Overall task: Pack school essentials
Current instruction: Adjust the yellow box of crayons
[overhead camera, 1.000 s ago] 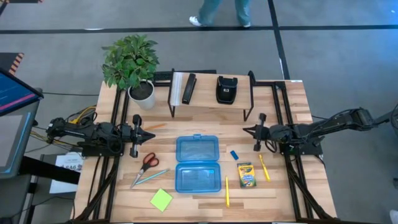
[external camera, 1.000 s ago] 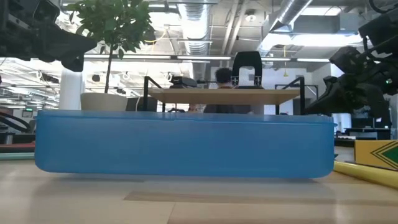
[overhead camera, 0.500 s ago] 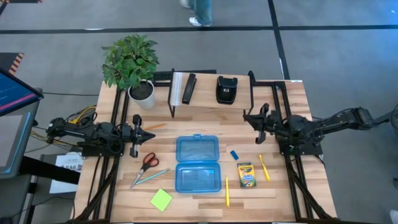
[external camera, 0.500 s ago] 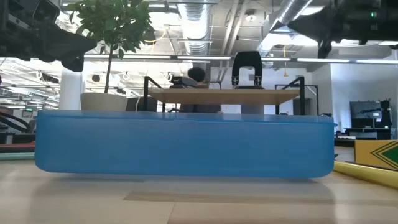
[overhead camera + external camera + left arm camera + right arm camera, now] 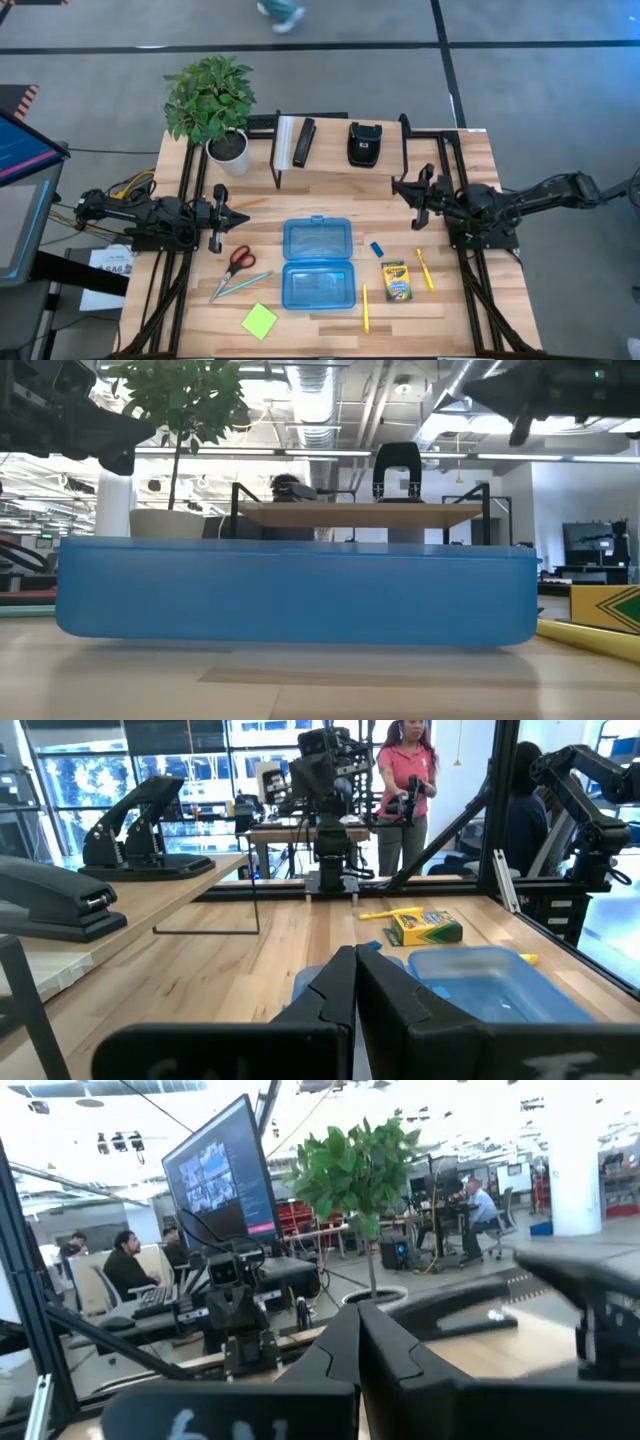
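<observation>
fingers pressed together on both grippers (left (image 5: 238, 215), right (image 5: 399, 186)); two yellow pencils (image 5: 425, 268), one teal pencil (image 5: 243, 285).

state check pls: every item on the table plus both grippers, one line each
blue pencil case: open flat, empty
red-handled scissors: closed, on table
crayon box: closed, lying flat
sticky-note pad: flat on table
blue eraser: on table, beside case
yellow pencils: loose on table
teal pencil: loose, by scissors
left gripper: shut, empty
right gripper: shut, empty, raised near shelf
</observation>
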Motion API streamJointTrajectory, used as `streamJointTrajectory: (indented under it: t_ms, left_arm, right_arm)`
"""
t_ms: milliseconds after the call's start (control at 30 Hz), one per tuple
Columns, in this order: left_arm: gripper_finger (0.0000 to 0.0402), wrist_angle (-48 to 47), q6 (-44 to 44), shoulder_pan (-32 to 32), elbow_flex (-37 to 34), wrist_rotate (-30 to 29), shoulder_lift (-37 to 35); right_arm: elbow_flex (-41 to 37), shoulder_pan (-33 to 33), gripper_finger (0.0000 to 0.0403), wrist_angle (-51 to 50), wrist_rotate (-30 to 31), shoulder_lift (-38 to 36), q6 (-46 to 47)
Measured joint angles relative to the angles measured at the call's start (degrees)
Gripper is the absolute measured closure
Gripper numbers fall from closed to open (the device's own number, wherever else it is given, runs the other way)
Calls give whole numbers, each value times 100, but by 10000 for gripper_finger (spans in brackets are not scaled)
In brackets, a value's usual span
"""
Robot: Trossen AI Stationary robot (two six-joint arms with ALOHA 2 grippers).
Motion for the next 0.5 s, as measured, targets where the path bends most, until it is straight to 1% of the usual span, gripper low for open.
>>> streamJointTrajectory:
  t_ms: [67, 133, 267, 400, 500]
  left_arm:
    - [401, 0, -45, 0, -1, 1, -1]
    - [401, -2, -245, 0, -2, 1, 0]
    - [401, 0, -601, 0, 0, 0, -1]
    - [401, 27, -488, 0, -2, -67, -2]
    - [401, 34, -458, 0, 0, -217, -2]
  right_arm:
    - [270, 66, 386, -318, 0, 0, -92]
    - [663, 149, 381, -863, -1, 74, -119]
    - [1661, 363, 363, -2415, 21, 410, -101]
    - [2499, 612, 343, -3944, 203, 891, 303]
    - [2906, 755, 332, -4900, 352, 1219, 697]
